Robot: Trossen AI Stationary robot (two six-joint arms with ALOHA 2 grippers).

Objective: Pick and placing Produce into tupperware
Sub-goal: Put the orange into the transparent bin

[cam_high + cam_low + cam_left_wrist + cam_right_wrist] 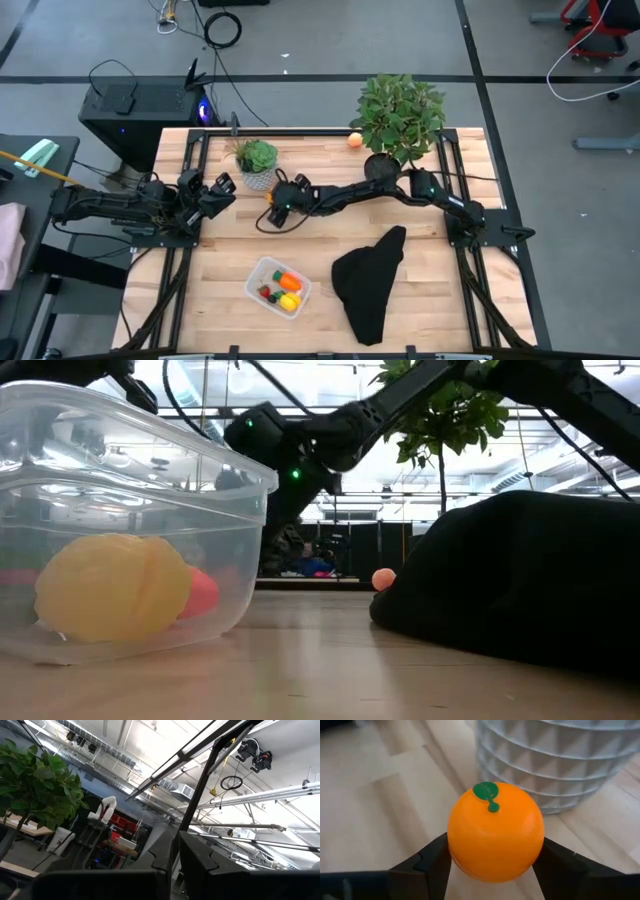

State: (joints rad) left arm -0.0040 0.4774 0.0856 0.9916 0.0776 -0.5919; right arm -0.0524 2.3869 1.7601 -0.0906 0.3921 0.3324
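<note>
- The right end effector (pixel 492 865) clamps a round orange toy fruit with a green stem (pixel 495 832) just beside the white ribbed plant pot (pixel 555 760), well away from the clear plastic tupperware (pixel 254 274).
- Risk: the smooth ball could squirt from the fingers during the carry, or the arm could clip the pot.
- The tupperware holds yellow (pixel 112 588), red and orange pieces.
- The left end effector (pixel 222 186), closed and empty, waits raised just left of the pot.
</note>
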